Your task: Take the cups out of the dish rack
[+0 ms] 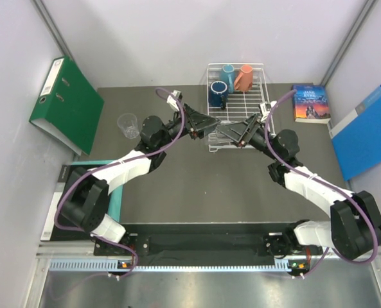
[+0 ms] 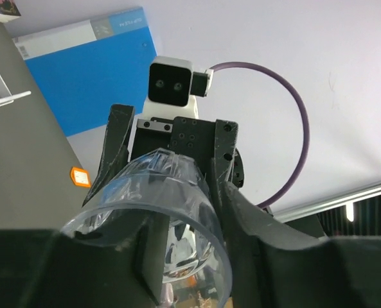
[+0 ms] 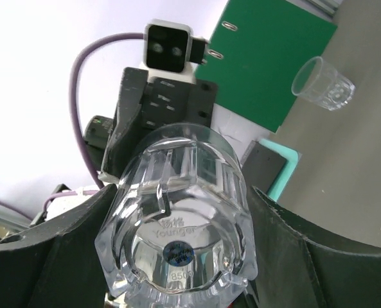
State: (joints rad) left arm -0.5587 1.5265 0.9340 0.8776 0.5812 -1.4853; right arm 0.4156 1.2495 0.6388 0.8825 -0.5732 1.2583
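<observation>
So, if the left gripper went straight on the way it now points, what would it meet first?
The left gripper would meet the clear drinking glass first, rim towards it; directly behind comes the right gripper, gripping the glass's base. Depth is unclear.

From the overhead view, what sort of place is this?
Probably a robot test cell, not a kitchen: plain white walls box in a dark table, and a green binder and blue folder lean either side of the dish rack.
</observation>
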